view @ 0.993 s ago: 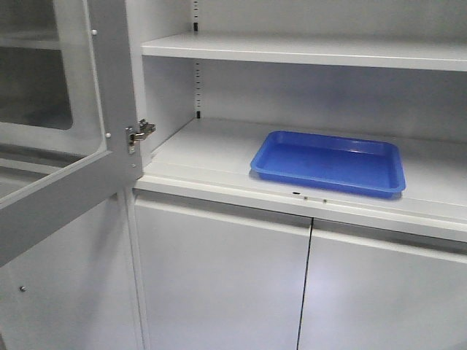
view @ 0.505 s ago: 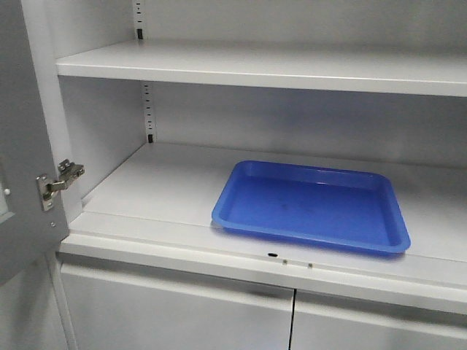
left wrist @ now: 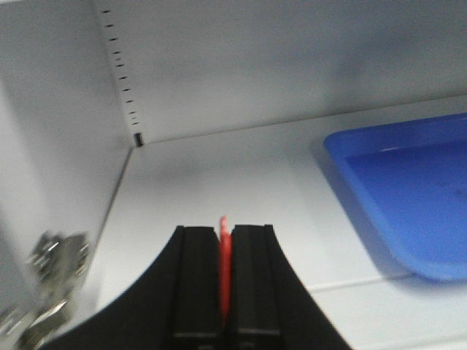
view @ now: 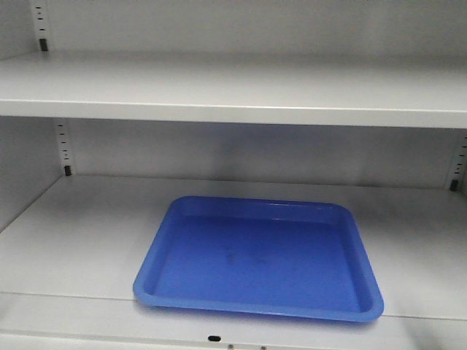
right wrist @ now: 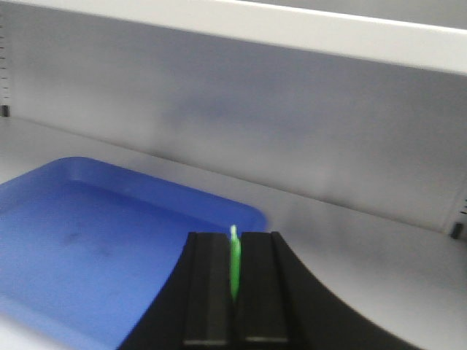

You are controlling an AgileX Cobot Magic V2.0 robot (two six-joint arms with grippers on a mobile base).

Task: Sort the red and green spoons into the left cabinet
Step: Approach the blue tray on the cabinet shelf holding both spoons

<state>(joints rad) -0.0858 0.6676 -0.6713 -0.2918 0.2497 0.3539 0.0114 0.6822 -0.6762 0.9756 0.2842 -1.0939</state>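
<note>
A blue tray (view: 259, 262) lies empty on the lower cabinet shelf (view: 73, 240). My left gripper (left wrist: 224, 235) is shut on a red spoon (left wrist: 225, 266), seen edge-on between the jaws, over the shelf (left wrist: 219, 182) to the left of the tray (left wrist: 408, 197). My right gripper (right wrist: 234, 237) is shut on a green spoon (right wrist: 234, 266), also edge-on, near the tray's right front part (right wrist: 95, 240). Neither gripper shows in the front view.
An upper shelf (view: 233, 91) runs across above the tray. The cabinet's left wall (left wrist: 51, 138) and a metal door hinge (left wrist: 55, 270) are close on the left. The back wall (right wrist: 255, 124) stands behind the tray.
The front view has moved in closer and to the right: the open door and the lower doors have left the view, and the tray now fills the middle.
</note>
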